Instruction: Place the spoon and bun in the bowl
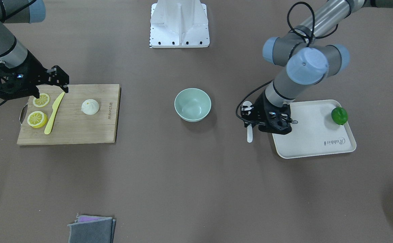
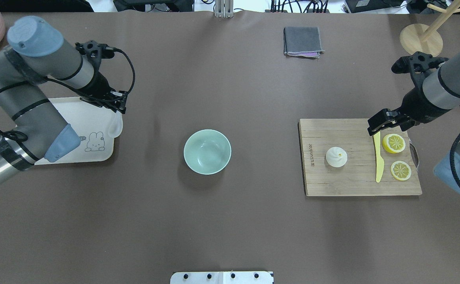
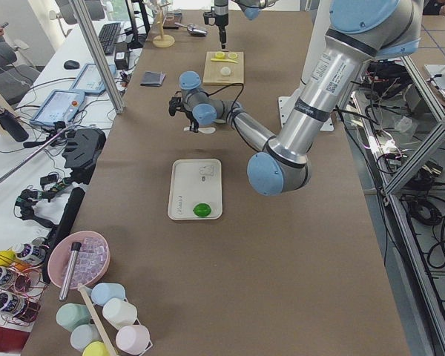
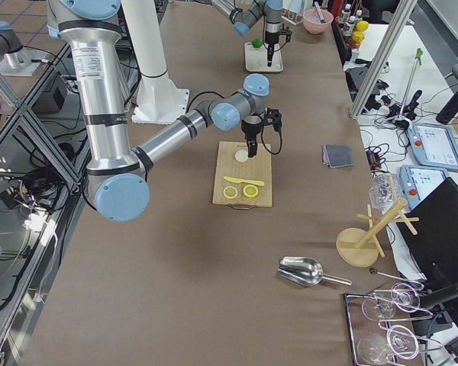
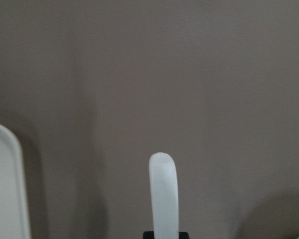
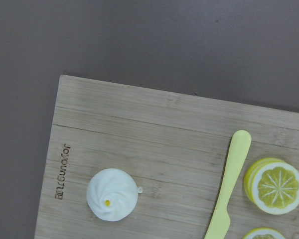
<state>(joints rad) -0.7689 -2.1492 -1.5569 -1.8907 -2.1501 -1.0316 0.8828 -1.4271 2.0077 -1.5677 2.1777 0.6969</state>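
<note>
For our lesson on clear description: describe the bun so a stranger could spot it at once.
Find the wooden cutting board on the robot's right. The bun lies on its half nearer the bowl. Unlike the yellow knife and lemon slices, it is white, round and pleated.

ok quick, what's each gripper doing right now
left gripper: closed on the white soup spoon
right gripper: open, holding nothing, above the cutting board

We see two lemon slices [image 1: 37, 119] and a yellow knife [image 1: 54, 113] on the cutting board [image 1: 81, 131]; well apart from it, a lime [image 1: 339, 115] on a cream tray [image 1: 312, 141].
</note>
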